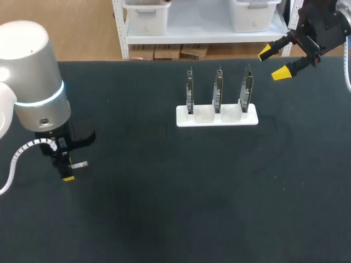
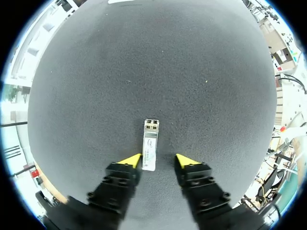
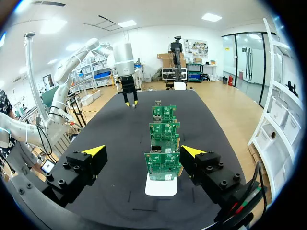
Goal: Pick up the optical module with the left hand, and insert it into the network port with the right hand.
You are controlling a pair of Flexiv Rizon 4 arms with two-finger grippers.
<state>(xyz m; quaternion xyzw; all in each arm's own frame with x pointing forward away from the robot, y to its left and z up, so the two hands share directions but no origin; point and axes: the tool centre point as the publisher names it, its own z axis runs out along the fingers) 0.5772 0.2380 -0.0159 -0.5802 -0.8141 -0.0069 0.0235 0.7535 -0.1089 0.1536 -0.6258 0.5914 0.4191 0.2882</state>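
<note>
The optical module (image 2: 149,146), a small silver bar, lies flat on the black table (image 2: 153,72). My left gripper (image 2: 158,160) is down at the table with the module's near end between its yellow tips; one tip is at the module's side and the other stands apart, so it is half open. In the head view the module (image 1: 80,164) pokes out beside the left gripper (image 1: 68,171) at the table's left. My right gripper (image 1: 273,62) hovers open at the far right, behind three upright circuit boards (image 1: 218,87). The nearest board carries a network port (image 3: 156,149), ahead of the right gripper (image 3: 143,151).
The boards stand in a white holder (image 1: 216,118) right of the table's middle. The black mat (image 1: 175,192) lies bare between the holder and the left arm (image 1: 33,71).
</note>
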